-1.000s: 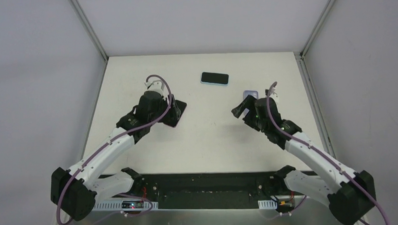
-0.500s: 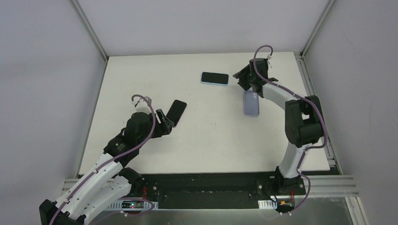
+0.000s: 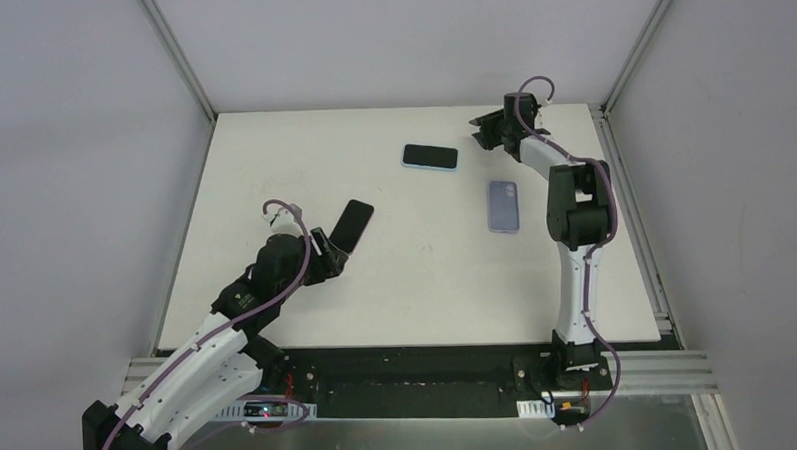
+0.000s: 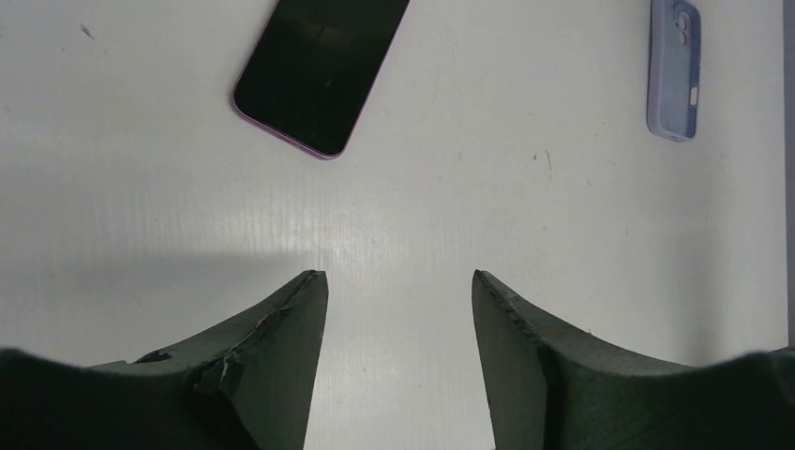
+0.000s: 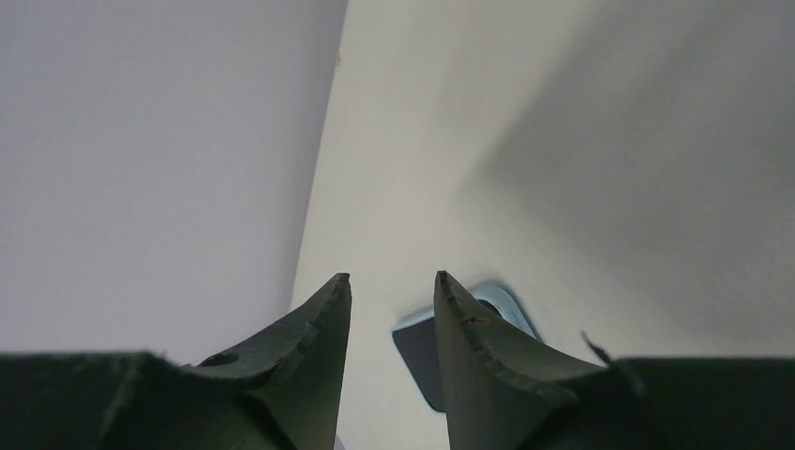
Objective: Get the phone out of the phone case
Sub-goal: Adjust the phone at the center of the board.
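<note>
A black phone (image 3: 352,225) with a pink-purple edge lies bare and screen up on the white table, left of middle. It also shows in the left wrist view as the phone (image 4: 321,70). My left gripper (image 3: 327,247) sits just short of its near end, open, with nothing between the fingers (image 4: 398,277). An empty lavender phone case (image 3: 503,205) lies back up at the right, also seen as the case (image 4: 674,67). My right gripper (image 3: 485,134) is at the far back, jaws narrowly apart around nothing (image 5: 391,277).
A second phone in a light blue case (image 3: 430,157) lies at the back middle, just left of the right gripper; its corner (image 5: 419,349) shows behind my right fingers. Enclosure walls and metal posts (image 3: 180,63) border the table.
My right arm swung from the lavender case to the far back edge and its jaws narrowed. My left arm drew back from the black phone, which stays on the table.
</note>
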